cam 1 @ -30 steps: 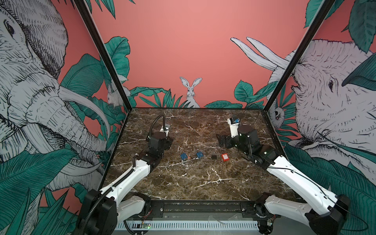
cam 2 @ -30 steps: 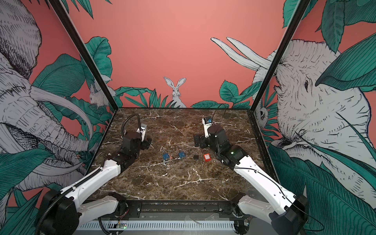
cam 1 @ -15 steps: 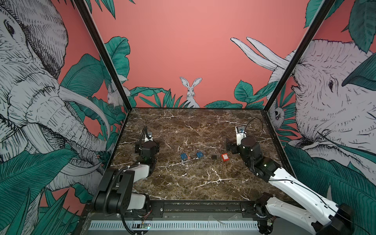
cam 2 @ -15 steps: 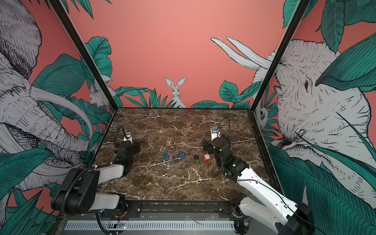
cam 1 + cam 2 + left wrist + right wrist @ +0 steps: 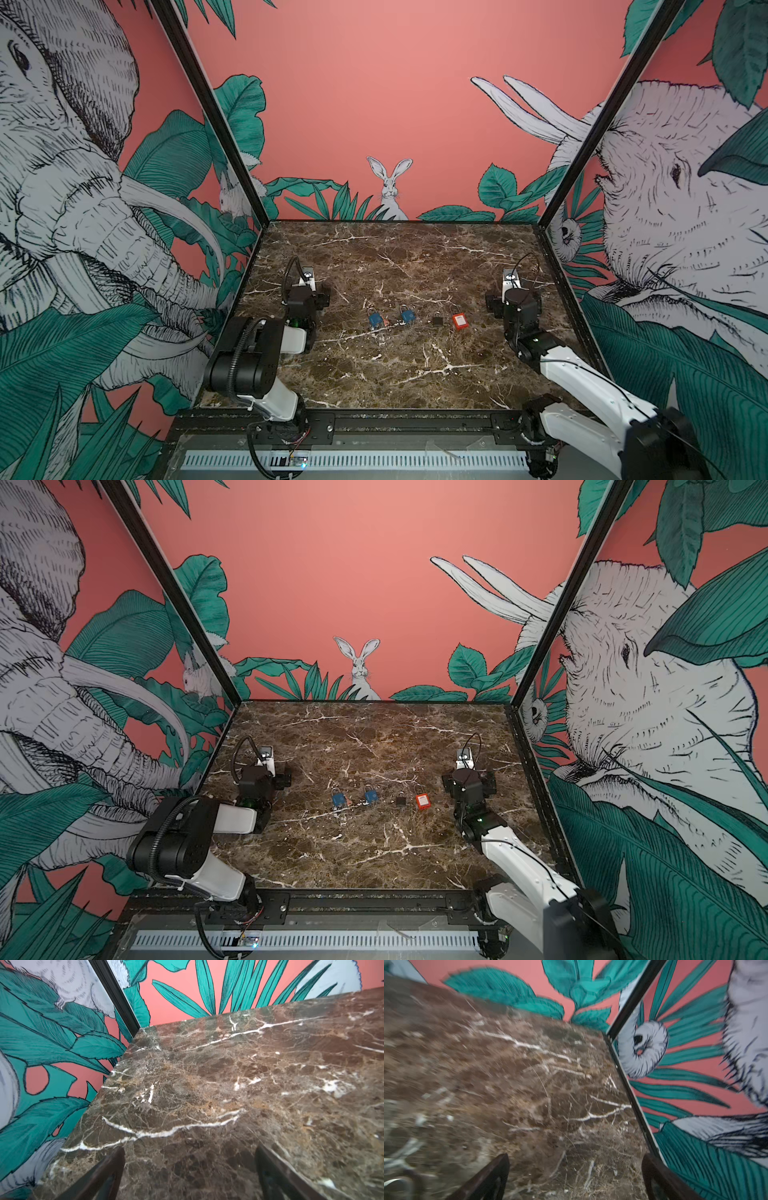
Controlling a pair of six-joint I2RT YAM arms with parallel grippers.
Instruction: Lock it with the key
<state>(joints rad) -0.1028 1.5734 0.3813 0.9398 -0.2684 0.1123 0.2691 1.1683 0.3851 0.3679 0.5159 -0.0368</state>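
Four padlocks lie in a row mid-table in both top views: a blue padlock point(image 5: 375, 319), a second blue padlock point(image 5: 408, 316), a small black padlock point(image 5: 437, 321) and a red padlock point(image 5: 459, 321). A tiny reddish bit point(image 5: 385, 322) lies beside the left blue one; I cannot tell whether it is the key. My left gripper point(image 5: 309, 296) hovers left of the row, open and empty, with only marble between its fingers point(image 5: 110, 1169). My right gripper point(image 5: 514, 301) is to the right of the red padlock, open and empty point(image 5: 575, 1174).
The brown marble table point(image 5: 415, 374) is boxed in by mural walls with black corner posts point(image 5: 257, 208). The left arm's elbow point(image 5: 245, 361) is folded back at the front left. The right gripper is close to the right wall's edge point(image 5: 629, 1088).
Both arms have drawn back from the middle, outward and toward the front. The left arm has folded at the elbow. Both grippers stayed open; the padlocks have not moved.
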